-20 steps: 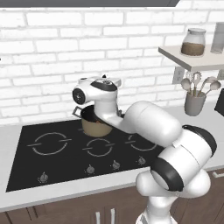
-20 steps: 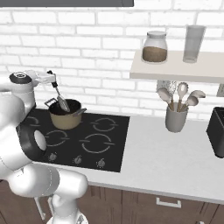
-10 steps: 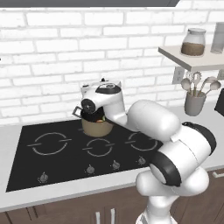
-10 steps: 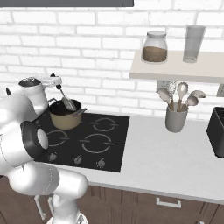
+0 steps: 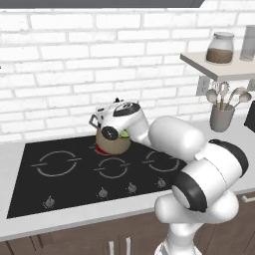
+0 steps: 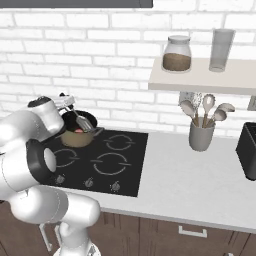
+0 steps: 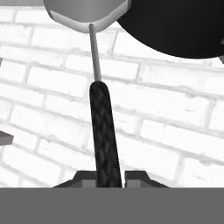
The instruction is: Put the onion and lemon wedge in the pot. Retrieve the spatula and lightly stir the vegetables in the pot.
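Closed tight on the black handle of the spatula [image 7: 104,127], gripper [image 7: 110,175] angled toward the pot [image 6: 78,136] at the back of the black cooktop [image 6: 117,170], grey head over the dark opening. Inside, onion [image 6: 78,131] glimpsed as an orange-red spot; lemon wedge [image 5: 124,133] showing green beside the wrist.

My two base cameras sit behind the arm, one left, one right, both looking forward and down over the tabletop [image 5: 30,226]; they share the pot [image 6: 76,138] on the cooktop [image 5: 74,174]. My hand camera sits close, looking along the spatula [image 7: 104,131] toward the brick wall [image 7: 175,113].
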Controlling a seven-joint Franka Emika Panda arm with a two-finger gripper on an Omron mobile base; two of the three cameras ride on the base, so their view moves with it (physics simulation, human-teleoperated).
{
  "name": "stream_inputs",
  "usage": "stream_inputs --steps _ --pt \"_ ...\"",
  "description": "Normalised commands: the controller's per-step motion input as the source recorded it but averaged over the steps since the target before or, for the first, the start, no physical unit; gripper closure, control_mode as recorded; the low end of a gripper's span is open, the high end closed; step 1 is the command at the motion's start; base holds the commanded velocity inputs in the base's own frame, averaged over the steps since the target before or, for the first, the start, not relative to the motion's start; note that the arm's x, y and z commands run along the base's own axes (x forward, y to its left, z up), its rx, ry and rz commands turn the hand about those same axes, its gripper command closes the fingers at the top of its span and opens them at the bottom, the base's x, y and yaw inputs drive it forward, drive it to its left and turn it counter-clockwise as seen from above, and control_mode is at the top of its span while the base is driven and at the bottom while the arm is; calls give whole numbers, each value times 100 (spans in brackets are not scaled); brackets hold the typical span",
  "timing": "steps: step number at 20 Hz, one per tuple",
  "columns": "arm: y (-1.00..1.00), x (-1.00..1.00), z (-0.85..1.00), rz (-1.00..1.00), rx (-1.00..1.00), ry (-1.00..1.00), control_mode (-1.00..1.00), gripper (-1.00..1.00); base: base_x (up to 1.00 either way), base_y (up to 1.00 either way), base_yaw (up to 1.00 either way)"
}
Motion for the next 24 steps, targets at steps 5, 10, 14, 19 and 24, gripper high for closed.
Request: stream_inputs --steps 5,10,14,19,24 --pt "14 -1 15 0 0 -6 -100 100 0 0 0" --pt "35 0 37 0 0 -1 -100 100 0 0 0" --pt "43 0 24 0 0 0 -100 100 0 0 0" --pt "19 0 -36 0 0 -4 -100 100 0 0 0" --pt "0 0 -77 2 0 -14 -100 100 0 0 0"
